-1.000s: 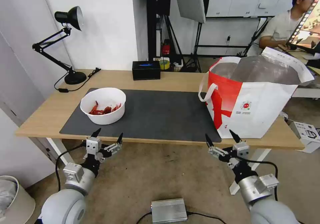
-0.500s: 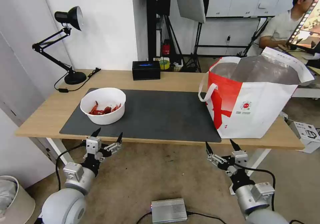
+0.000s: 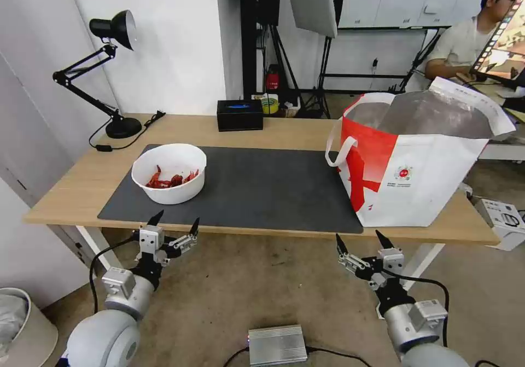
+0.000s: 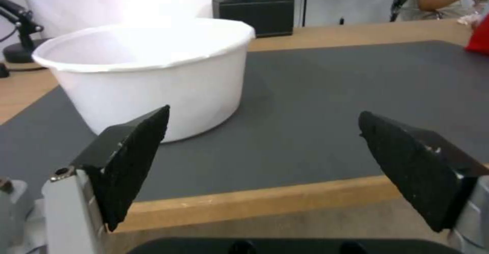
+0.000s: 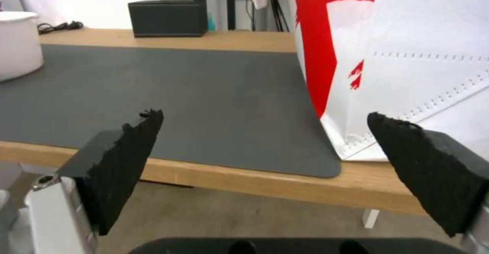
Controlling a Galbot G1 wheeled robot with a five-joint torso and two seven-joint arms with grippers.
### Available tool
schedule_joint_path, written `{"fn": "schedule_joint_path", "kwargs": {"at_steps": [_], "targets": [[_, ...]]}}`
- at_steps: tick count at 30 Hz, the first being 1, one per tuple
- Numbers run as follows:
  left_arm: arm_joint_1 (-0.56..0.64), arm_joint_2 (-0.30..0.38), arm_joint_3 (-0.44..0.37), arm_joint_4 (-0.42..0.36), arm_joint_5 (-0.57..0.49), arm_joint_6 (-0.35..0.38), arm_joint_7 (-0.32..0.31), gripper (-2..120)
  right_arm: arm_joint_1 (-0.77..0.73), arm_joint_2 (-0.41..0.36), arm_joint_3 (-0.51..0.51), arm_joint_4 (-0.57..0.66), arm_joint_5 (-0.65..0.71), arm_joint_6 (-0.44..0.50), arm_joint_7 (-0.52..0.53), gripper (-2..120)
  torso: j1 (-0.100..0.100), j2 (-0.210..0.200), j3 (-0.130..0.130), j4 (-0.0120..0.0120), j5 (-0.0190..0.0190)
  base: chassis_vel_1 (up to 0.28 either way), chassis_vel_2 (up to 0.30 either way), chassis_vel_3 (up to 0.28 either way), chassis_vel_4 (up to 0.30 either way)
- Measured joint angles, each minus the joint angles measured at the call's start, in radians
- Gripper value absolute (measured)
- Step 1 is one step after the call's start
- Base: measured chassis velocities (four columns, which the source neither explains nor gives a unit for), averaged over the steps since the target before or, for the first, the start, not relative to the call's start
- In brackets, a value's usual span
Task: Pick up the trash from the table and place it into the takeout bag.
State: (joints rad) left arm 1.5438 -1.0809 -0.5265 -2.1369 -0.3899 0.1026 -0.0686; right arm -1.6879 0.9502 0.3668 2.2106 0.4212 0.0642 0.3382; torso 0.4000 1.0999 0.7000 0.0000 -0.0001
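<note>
The white bowl (image 3: 169, 180) is sitting well apart from the takeout bag (image 3: 415, 159), not yet bagged; left claw (image 3: 174, 226) and right claw (image 3: 361, 241) are gaping wide, empty, below the table (image 3: 284, 132) edge.

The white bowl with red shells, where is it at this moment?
In the head view, the white bowl sits on the left end of the dark mat, just beyond the open left gripper.

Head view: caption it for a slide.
Both open grippers, left and right, wait below the table edge, bowl and bag above.
</note>
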Motion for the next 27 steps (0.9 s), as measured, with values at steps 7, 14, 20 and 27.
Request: {"fn": "schedule_joint_path", "kwargs": {"at_steps": [7,14,20,27], "targets": [[-0.051,0.072,-0.054,-0.003,-0.098,0.058,-0.048,100,0.001,-0.001,0.001,-0.001,0.000,0.001,-0.001,100,0.000,0.000,0.000,0.0000,0.0000,0.000,0.000,0.000,0.000],[-0.158,0.180,-0.069,0.035,-0.252,0.111,-0.114,100,0.001,-0.001,0.001,-0.001,0.000,0.001,-0.002,100,0.000,0.000,0.000,0.0000,-0.0001,0.000,0.000,0.000,0.000],[-0.265,0.236,-0.044,0.064,-0.384,0.173,-0.174,100,0.001,-0.001,0.001,-0.001,0.000,0.002,-0.002,100,0.000,0.000,0.000,-0.0001,0.0000,0.000,0.000,0.000,0.000],[-0.526,0.318,0.071,0.173,-0.635,0.340,-0.294,100,0.001,-0.001,0.001,-0.001,0.001,0.002,-0.003,100,0.000,0.000,0.000,0.0000,0.0000,0.000,0.000,0.000,0.000]]}}
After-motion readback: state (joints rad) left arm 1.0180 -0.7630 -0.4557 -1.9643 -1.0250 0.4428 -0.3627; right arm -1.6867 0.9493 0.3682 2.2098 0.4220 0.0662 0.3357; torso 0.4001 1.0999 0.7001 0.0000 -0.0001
